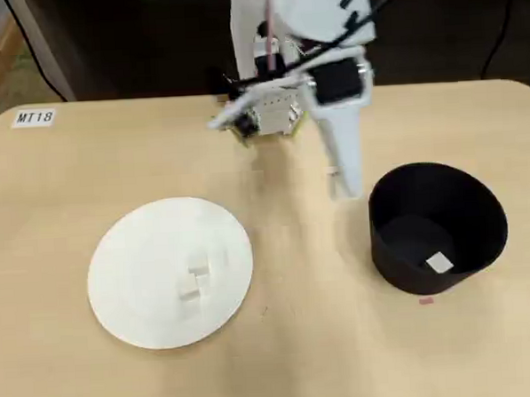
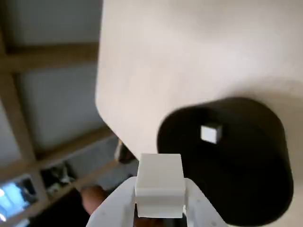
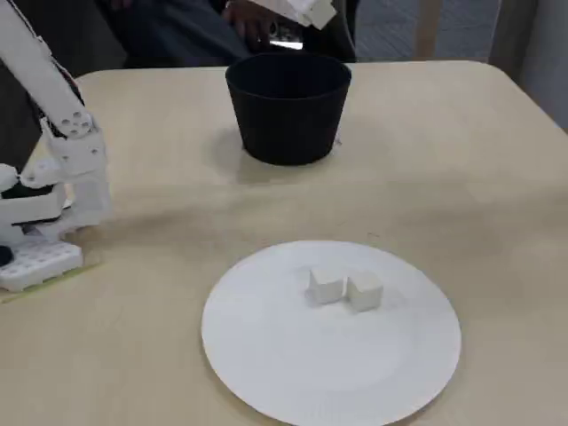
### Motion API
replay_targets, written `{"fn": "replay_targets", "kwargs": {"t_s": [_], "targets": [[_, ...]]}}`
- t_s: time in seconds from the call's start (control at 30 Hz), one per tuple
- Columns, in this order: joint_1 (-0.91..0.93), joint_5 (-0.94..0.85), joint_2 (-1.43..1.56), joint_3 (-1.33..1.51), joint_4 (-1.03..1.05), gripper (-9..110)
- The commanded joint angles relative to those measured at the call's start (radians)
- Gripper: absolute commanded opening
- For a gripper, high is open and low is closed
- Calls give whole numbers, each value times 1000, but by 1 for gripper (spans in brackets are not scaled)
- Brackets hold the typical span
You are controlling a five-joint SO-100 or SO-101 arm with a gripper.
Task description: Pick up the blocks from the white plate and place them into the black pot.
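Note:
My gripper (image 2: 159, 202) is shut on one white block (image 2: 159, 182), held in the air beside the black pot (image 2: 232, 165). In the wrist view another block (image 2: 210, 134) lies on the pot's floor. From overhead, the gripper (image 1: 343, 181) hangs just left of the pot (image 1: 480, 227), with that block (image 1: 439, 262) inside. Two more blocks (image 1: 198, 269) (image 1: 190, 292) sit side by side on the white plate (image 1: 131, 277). In the fixed view these two blocks (image 3: 326, 286) (image 3: 365, 290) rest near the plate's (image 3: 266, 373) middle, and the gripper (image 3: 306, 11) shows at the top edge higher than the pot (image 3: 288, 111).
The arm's white base (image 3: 40, 240) stands at the table's left in the fixed view. A label reading MT18 (image 1: 35, 116) is stuck at the table's far left corner in the overhead view. A person (image 3: 186, 27) sits behind the table beyond the pot.

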Motion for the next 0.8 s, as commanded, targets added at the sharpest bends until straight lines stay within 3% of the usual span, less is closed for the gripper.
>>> {"fn": "replay_targets", "kwargs": {"t_s": [0.0,0.2,0.47,0.5,0.57,0.6,0.77], "targets": [[-124,-58,-109,-35,-20,-2],[-164,-138,-308,-41,-71,-2],[-150,-130,-337,-46,-152,-2],[-150,-126,-337,-49,-153,-1],[-156,-160,-331,-51,-149,29],[-158,-166,-328,-51,-149,36],[-141,-160,-310,-54,-144,39]]}}
